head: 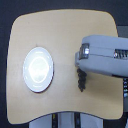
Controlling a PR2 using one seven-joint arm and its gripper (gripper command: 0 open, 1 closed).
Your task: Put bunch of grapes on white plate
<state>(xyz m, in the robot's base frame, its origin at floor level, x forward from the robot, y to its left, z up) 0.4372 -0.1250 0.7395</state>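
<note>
Bench: a light wooden bench (65, 35) with rounded corners fills most of the exterior view, seen from above.
White plate: the white plate (38, 69) lies flat on the bench toward the exterior view's left, round and glossy, with a bright glare across its middle.
Plate contents: nothing rests on it that can be made out.
Bunch of grapes: the bunch of grapes (82, 81) is a dark, narrow cluster toward the exterior view's right, well apart from the plate.
Long axis: the bunch runs up and down in the picture, roughly parallel to the near rim of the plate rather than pointing at it.
Ends: its upper end disappears under the grey arm; its lower end hangs free toward the bottom edge of the bench. The stem is too small and blurred to pick out, so which end carries it cannot be told.
Height: whether the bunch rests on the bench or is lifted off it cannot be told from this angle.
Arm: a bulky grey arm (102, 54) reaches in from the exterior view's right, covering that part of the bench.
Claw: the claw (80, 71) sits beneath the arm's front end, directly over the top of the bunch; its fingers are hidden, so whether it is wide, narrow or gripping the grapes cannot be told.
</note>
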